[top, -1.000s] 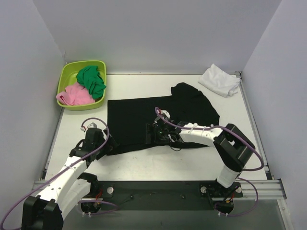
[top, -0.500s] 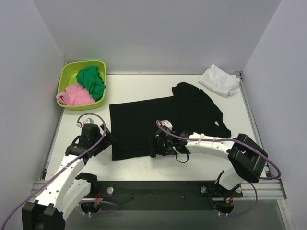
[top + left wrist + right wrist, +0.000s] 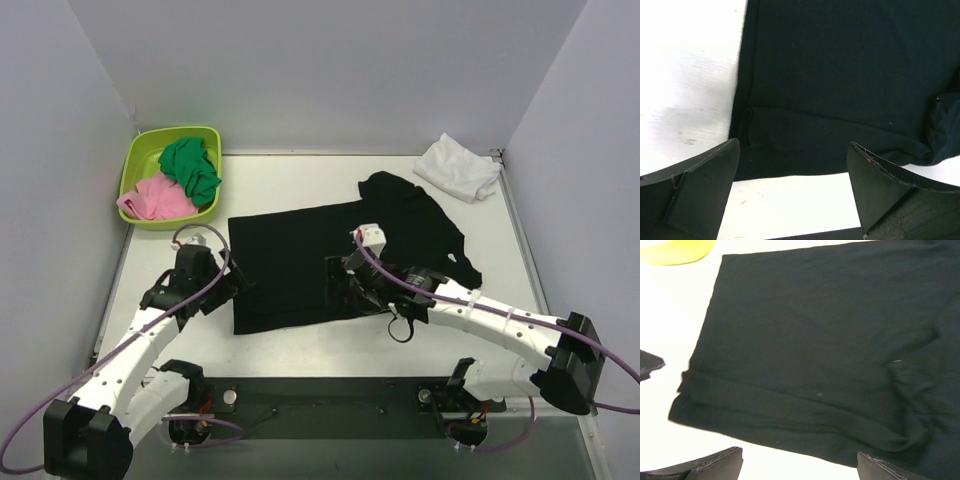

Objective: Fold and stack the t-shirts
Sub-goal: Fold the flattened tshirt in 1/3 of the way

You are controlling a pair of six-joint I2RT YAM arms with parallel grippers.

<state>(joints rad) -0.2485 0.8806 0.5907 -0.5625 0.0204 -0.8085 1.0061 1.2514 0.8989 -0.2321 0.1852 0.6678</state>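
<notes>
While both arms reached over the table, the black t-shirt lay spread flat across its middle, the straight hem toward the left and the collar end toward the right, where a small white neck label showed near the cloth's right edge. Along the near edge of the shirt a narrow band of cloth was doubled over, plain in both wrist views as a long ridge running with that edge. The left gripper hung just beside the shirt's near left corner with its jaws spread wide and nothing between them; in its own wrist view the two dark fingers framed that corner and the folded band from above, apart from the cloth. The right gripper was poised over the near middle of the shirt, also spread wide and holding nothing, its fingers at the bottom of its wrist view above the near edge. The white t-shirt lay folded in the far right corner of the table, well apart from the black one. At the far left stood a lime-green tub holding a green cloth and a pink cloth.
</notes>
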